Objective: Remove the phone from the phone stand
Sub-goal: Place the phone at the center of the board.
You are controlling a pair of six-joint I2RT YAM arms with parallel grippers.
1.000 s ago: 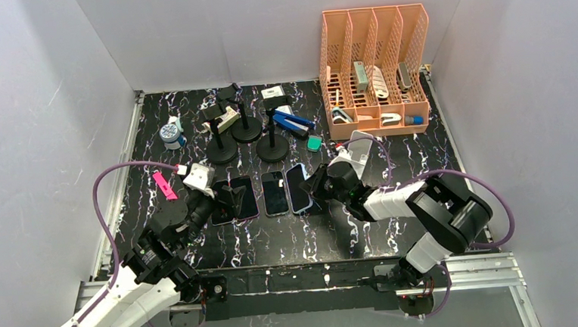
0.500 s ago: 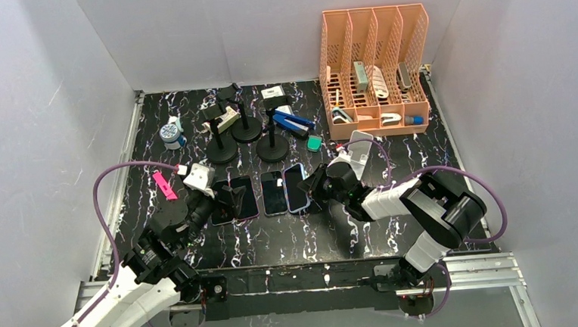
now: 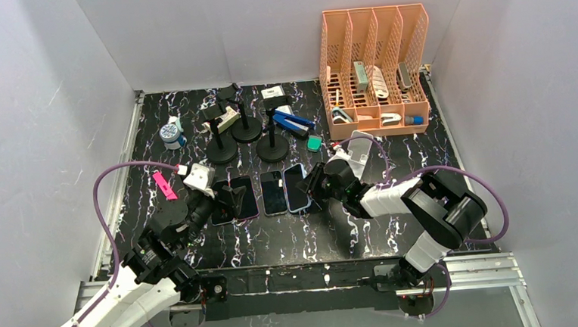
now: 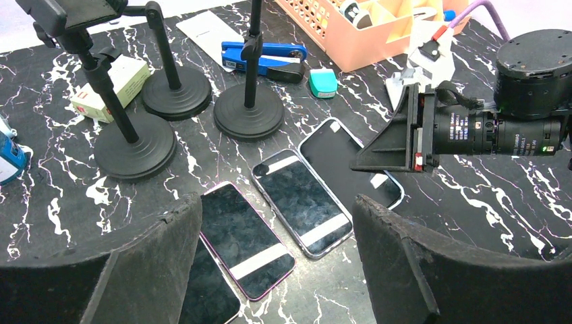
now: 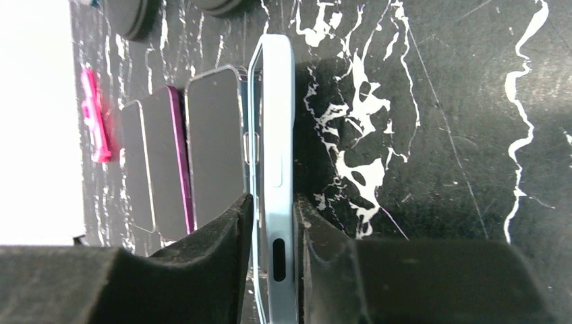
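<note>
The black marbled surface carries an orange organiser at the far right. Left of it stand three phone stands on round bases. As far as the top view and the left wrist view show, none of their heads holds a phone, though those heads are small and partly cut off.

Nearer the arms, four phones lie in a row. The blue phone is the rightmost, just beside the three other phones and well clear of the stands. The right tool is clamped across its thickness, one finger on the screen side and one on the back. The phone sits low at the surface, roughly level with its neighbours. I cannot tell whether it rests there fully or is held slightly off.

The left tool hovers above the left end of the row with its fingers spread wide and nothing between them.

Judging from this, the removal itself looks done, since the phone is off its stand and down in the row. What seems left is small: settle the blue phone flat, loosen the right tool's hold and draw back without nudging the neighbour
</note>
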